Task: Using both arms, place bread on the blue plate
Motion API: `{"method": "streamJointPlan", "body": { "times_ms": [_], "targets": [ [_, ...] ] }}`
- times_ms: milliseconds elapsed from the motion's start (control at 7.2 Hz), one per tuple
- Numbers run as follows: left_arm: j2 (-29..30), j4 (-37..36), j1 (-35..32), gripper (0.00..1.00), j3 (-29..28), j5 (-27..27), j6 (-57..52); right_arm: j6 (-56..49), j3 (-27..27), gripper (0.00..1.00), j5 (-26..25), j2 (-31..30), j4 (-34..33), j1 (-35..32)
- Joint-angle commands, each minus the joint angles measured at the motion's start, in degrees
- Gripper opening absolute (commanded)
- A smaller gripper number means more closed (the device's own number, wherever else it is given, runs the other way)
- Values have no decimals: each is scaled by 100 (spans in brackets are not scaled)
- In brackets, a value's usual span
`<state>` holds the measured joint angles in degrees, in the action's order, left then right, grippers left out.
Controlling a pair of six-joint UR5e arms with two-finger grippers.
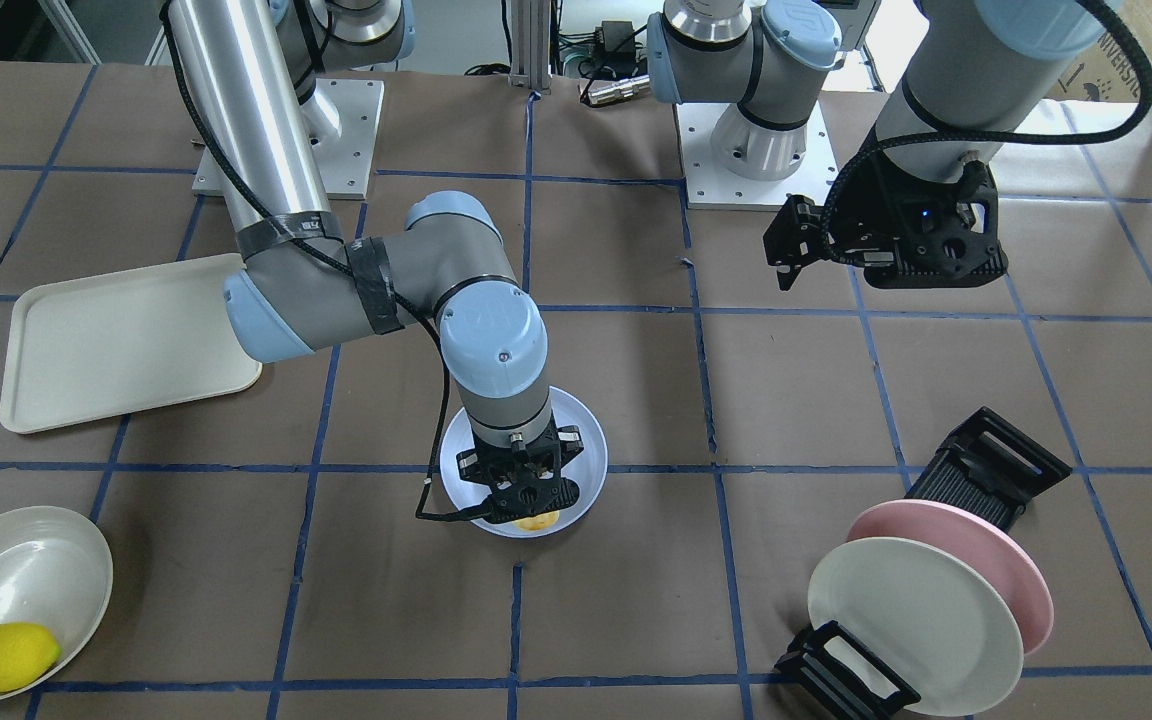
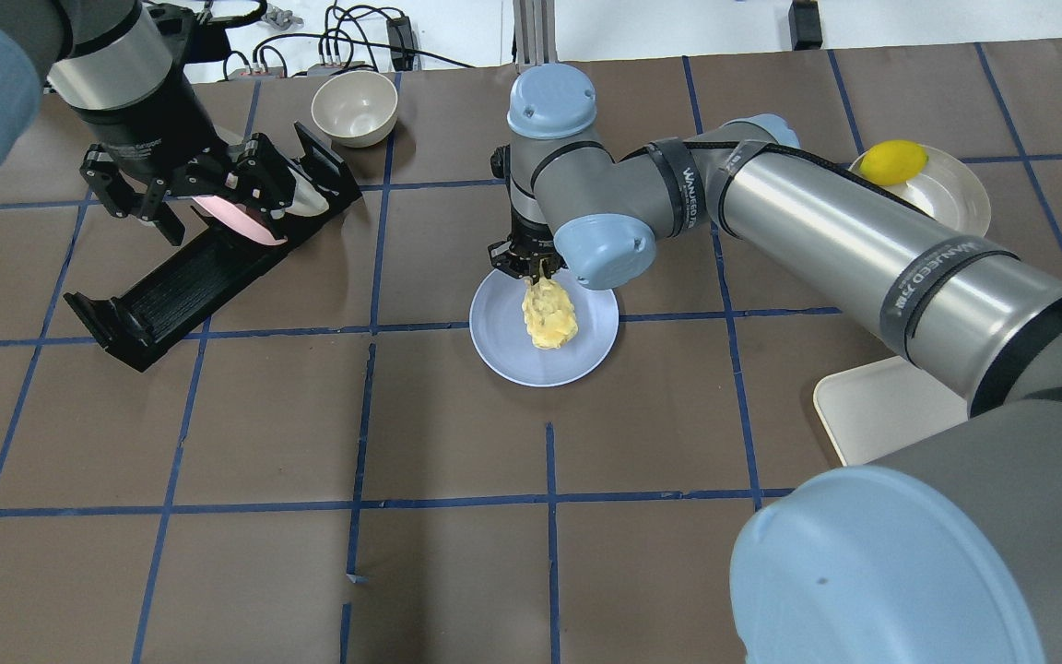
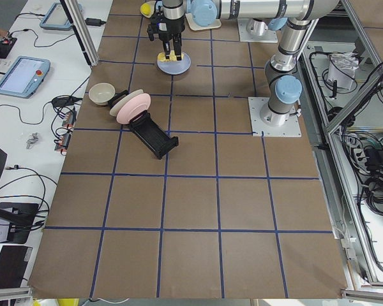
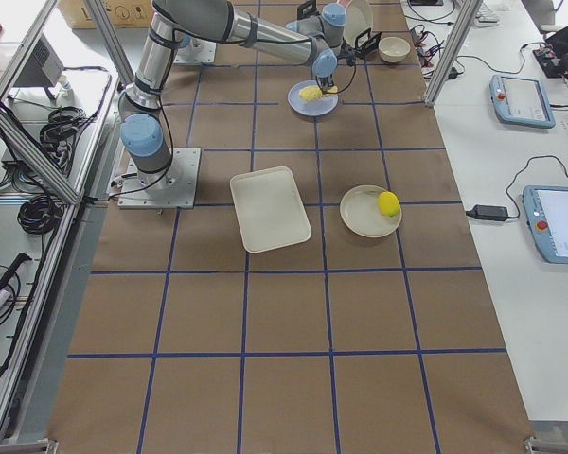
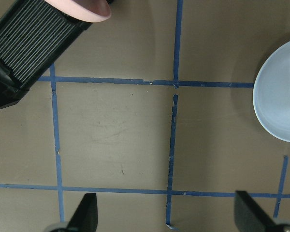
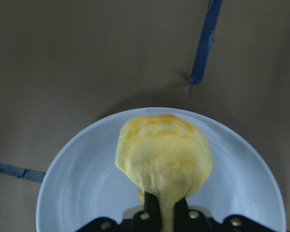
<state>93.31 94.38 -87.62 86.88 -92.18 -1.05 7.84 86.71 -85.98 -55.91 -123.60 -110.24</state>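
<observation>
While gripped at one narrow end, stretched across the middle of the blue plate [image 2: 513, 355]: the bread [image 2: 549, 315], pale yellow and bumpy. Cannot tell whether resting on the plate or held just above it. Pinching that end between two pressed-in fingers, pointing straight down over the plate's rim on the side away from the robot: the right gripper [image 2: 536, 267]. Well apart, raised above the worktop [image 2: 457, 553] between the blue plate and a black rack [image 1: 986, 470], fingers spread wide: the left gripper [image 5: 166, 217]. In the rack, standing on edge and leaning: a pink plate [image 1: 1021, 575] and, next to it, a cream-white plate [image 1: 911, 625]. In a shallow white dish [image 1: 26, 560] near a worktop edge: one smooth yellow lemon [image 1: 4, 657], against the rim. Beside the right arm [image 1: 246, 130], flat on the worktop: a cream tray [image 1: 116, 340]. Beyond the rack: a small cream bowl [image 2: 354, 106].
</observation>
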Motion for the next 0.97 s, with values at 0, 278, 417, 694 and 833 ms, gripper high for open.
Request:
{"method": "streamJointPlan", "body": {
  "times_ms": [0, 278, 417, 694, 833],
  "targets": [
    [-85, -7, -54, 100, -22, 15, -18, 16, 21, 100, -42, 106, -383, -6],
    [-137, -24, -36, 100, 56, 16, -88, -46, -14, 100, -182, 2, -314, 46],
    [-112, -33, -45, 100, 31, 16, -106, -63, 39, 100, -174, -182, -296, 55],
    [-94, -51, -45, 100, 40, 16, -97, -142, 101, 100, -182, -620, 140, 160],
    [-94, -51, -45, 100, 40, 16, -97, -456, 170, 100, -191, -928, 596, 335]
  ]
}}
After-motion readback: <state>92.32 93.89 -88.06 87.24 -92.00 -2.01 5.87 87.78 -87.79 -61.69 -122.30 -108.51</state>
